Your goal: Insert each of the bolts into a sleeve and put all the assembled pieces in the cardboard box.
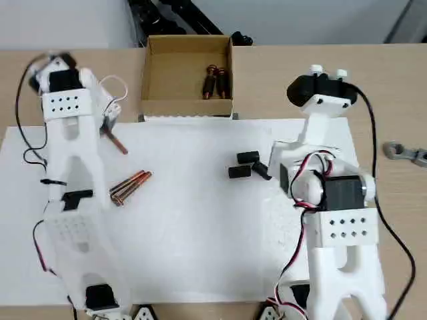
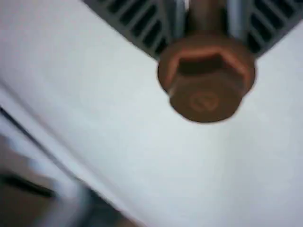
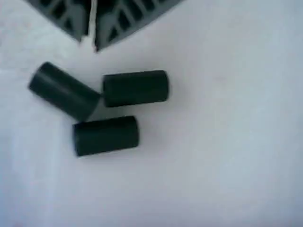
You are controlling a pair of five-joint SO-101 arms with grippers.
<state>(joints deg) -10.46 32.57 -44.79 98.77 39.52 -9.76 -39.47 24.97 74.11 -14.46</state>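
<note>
Coppery hex-headed bolt (image 2: pixel 206 78) — flanged, smooth — clamped in left pincer (image 1: pixel 111 128).

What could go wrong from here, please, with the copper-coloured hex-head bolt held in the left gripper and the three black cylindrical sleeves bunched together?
1. The three black cylindrical sleeves lie bunched, touching or nearly so. The right gripper, shut near them, could knock or roll the neighbours when it takes one.
2. The left gripper clamps the copper-coloured hex-head bolt by its shank alone, so it might tilt or slip when pushed into a sleeve.
</note>
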